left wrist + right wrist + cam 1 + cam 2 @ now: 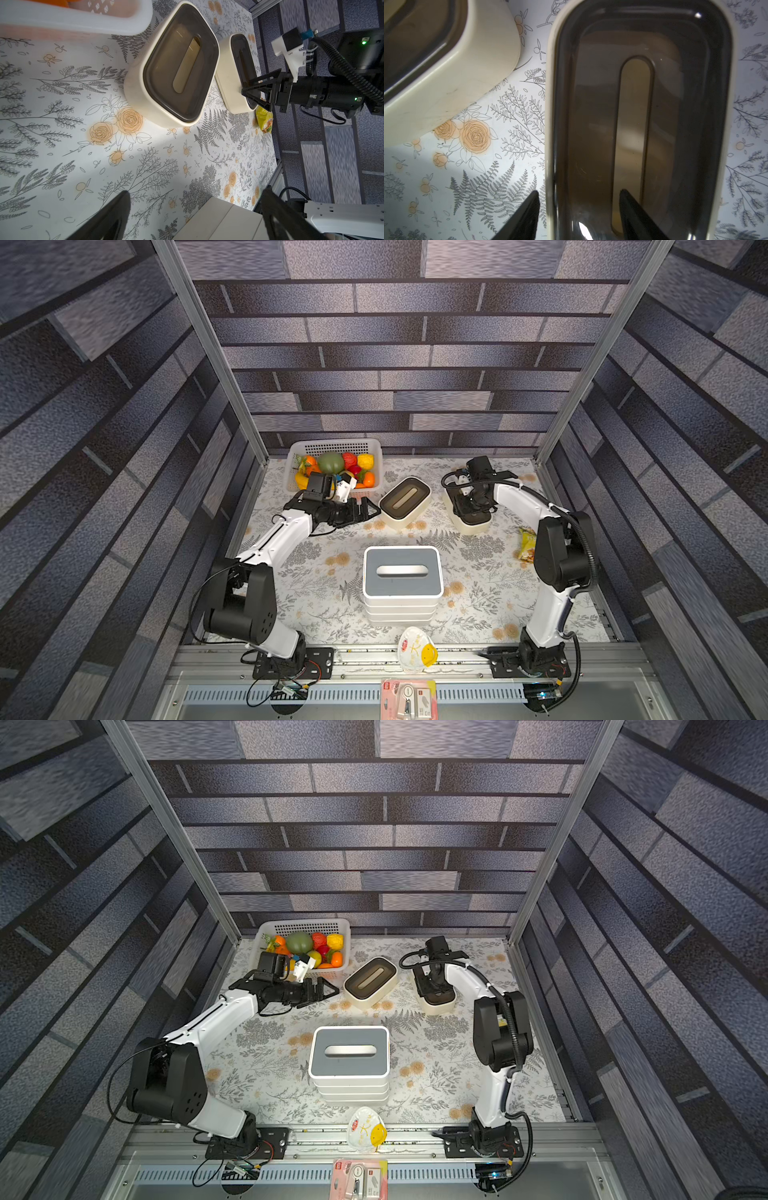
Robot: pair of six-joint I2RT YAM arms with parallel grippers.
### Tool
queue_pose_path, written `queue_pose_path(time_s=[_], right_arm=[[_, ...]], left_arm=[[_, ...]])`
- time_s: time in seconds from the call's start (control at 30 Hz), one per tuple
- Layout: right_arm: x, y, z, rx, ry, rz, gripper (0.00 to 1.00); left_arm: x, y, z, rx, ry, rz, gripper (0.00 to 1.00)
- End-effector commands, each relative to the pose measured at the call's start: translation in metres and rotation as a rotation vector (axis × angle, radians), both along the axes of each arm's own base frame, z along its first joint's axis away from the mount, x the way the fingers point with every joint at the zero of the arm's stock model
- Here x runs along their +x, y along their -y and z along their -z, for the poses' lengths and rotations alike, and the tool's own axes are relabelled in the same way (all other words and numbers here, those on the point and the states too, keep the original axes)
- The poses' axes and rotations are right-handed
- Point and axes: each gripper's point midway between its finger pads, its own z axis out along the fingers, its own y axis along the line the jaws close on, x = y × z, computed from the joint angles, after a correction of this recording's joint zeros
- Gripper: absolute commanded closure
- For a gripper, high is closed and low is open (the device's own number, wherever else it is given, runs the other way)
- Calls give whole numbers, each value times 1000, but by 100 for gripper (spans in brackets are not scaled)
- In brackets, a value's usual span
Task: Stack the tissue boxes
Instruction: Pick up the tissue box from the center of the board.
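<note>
A stack of white tissue boxes (402, 572) (350, 1052) with a grey slotted lid on top stands mid-table; its side shows in the left wrist view (224, 220). Two rounded cream tissue boxes with dark-brown lids sit behind it. My right gripper (471, 512) (579, 192) straddles the long wall of the right cream box (473, 526) (675, 104): one finger outside it with a thin gap, one over the slot. My left gripper (368, 510) (197, 190) hangs wide open and empty just left of the other cream box (405, 502) (176, 68).
A white perforated basket (334, 445) of fruit stands at the back left, close behind my left wrist. A yellow snack bag (527, 545) lies by the right arm. A face-mask pack (415, 649) and a pink card pack (409, 699) lie at the front rail.
</note>
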Motion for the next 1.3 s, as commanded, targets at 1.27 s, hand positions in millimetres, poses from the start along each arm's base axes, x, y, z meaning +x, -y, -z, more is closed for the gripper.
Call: queue_pose_path(time_s=[1.27], right_arm=[[-3, 0, -30, 38, 63, 14, 52]], left_arm=[[0, 7, 5, 9, -18, 33, 0]])
